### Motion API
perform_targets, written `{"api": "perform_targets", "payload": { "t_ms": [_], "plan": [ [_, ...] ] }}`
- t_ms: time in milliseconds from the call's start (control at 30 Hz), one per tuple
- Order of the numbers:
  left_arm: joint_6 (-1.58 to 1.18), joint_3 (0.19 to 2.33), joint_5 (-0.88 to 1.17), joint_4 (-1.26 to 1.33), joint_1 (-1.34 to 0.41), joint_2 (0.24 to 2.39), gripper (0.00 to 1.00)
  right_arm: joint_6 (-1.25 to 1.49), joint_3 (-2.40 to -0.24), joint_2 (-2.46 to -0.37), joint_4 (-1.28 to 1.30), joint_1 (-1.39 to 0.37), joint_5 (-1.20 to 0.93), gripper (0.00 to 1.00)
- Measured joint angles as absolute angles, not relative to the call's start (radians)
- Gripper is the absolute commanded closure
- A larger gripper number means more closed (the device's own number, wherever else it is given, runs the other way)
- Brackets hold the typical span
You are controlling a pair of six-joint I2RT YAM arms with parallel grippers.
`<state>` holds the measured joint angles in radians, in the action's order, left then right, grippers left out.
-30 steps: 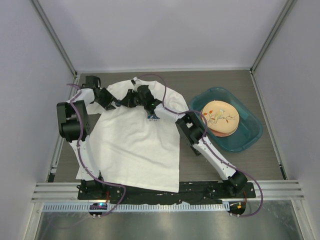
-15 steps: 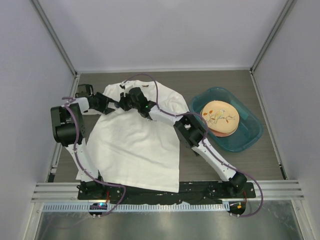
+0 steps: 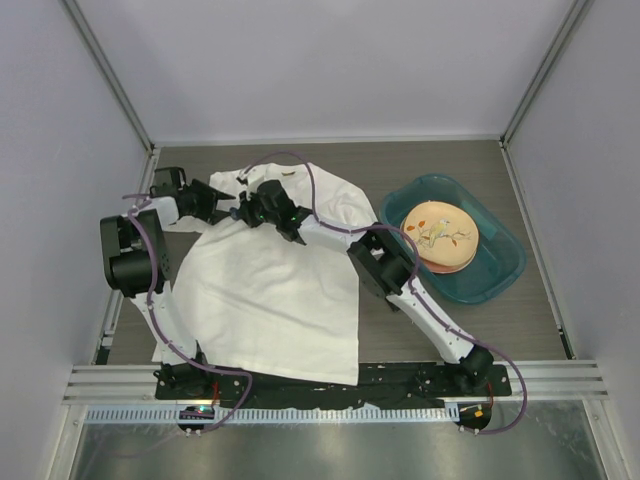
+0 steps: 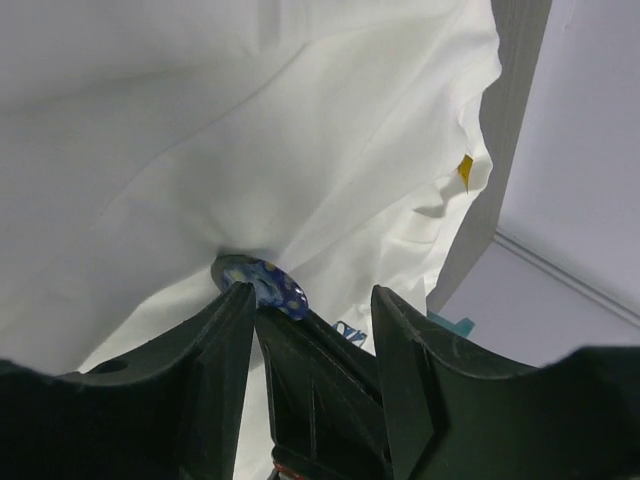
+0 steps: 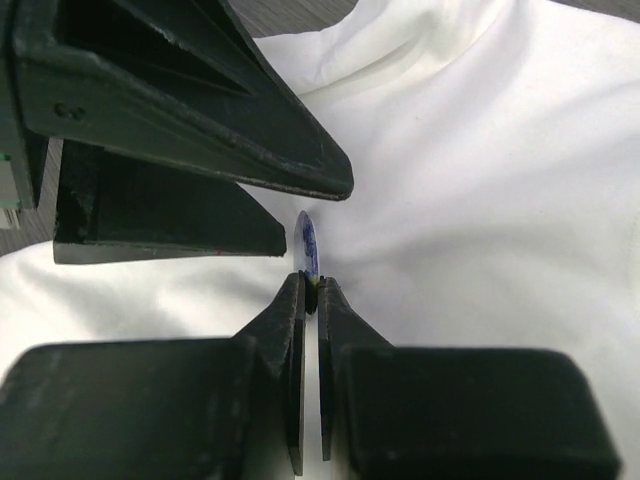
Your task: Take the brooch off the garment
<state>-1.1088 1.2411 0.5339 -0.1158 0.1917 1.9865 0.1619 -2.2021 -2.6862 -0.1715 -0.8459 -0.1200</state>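
brooch [image 5: 307, 242] judged rigid, light, slippery; pinned in soft shirt [image 4: 250, 120] | right gripper [image 5: 309, 290] jaws near-closed, nipping brooch rim | left gripper [image 4: 312, 294] jaws wide, holding nothing

Top view: from above and behind the arm bases [image 3: 330, 378] I look down, far off, on the whole table [image 3: 500, 330] and shirt [image 3: 270, 290].
Left wrist: very close, I look out between the left gripper's [image 4: 312, 292] fingers at the brooch [image 4: 272, 285].
Right wrist: just as close, I look along the right gripper's [image 5: 310, 282] fingers at the brooch edge-on.
Shared: both wrist views hold the brooch and the cloth round it; my top view covers that spot, high on the shirt.
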Motion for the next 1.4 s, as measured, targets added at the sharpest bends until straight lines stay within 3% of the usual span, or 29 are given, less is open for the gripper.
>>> {"api": "perform_targets", "payload": {
  "t_ms": [200,500,600,633,733,867,1067,1233,1400],
  "plan": [
    [-1.037,1.313,0.46,-0.236,0.168,1.987,0.45,0.108,-2.157,-2.659,-0.189,-0.858,-0.088,0.99],
    [-0.958,1.352,0.405,-0.335,0.125,1.988,0.53,0.01,-2.143,-2.646,-0.193,-0.89,0.007,0.99],
    [-0.93,1.376,0.383,-0.37,0.113,1.997,0.67,-0.012,-2.143,-2.646,-0.193,-0.899,0.038,0.98],
    [-0.921,1.382,0.375,-0.379,0.11,1.998,0.76,-0.021,-2.143,-2.645,-0.193,-0.902,0.045,0.97],
    [-0.892,1.392,0.356,-0.405,0.105,2.002,0.88,-0.037,-2.136,-2.641,-0.191,-0.906,0.067,0.89],
    [-0.86,1.419,0.357,-0.44,0.102,2.01,0.99,-0.043,-2.11,-2.624,-0.193,-0.908,0.077,0.62],
    [-0.796,1.461,0.335,-0.471,0.086,2.034,1.0,-0.001,-1.967,-2.536,-0.18,-0.908,0.088,0.52],
    [-0.732,1.48,0.308,-0.492,0.041,2.034,1.0,0.112,-1.749,-2.374,-0.224,-0.884,0.056,0.53],
    [-0.666,1.502,0.252,-0.511,-0.021,2.034,1.0,0.235,-1.735,-2.313,-0.28,-0.812,-0.015,0.65]
  ]
}}
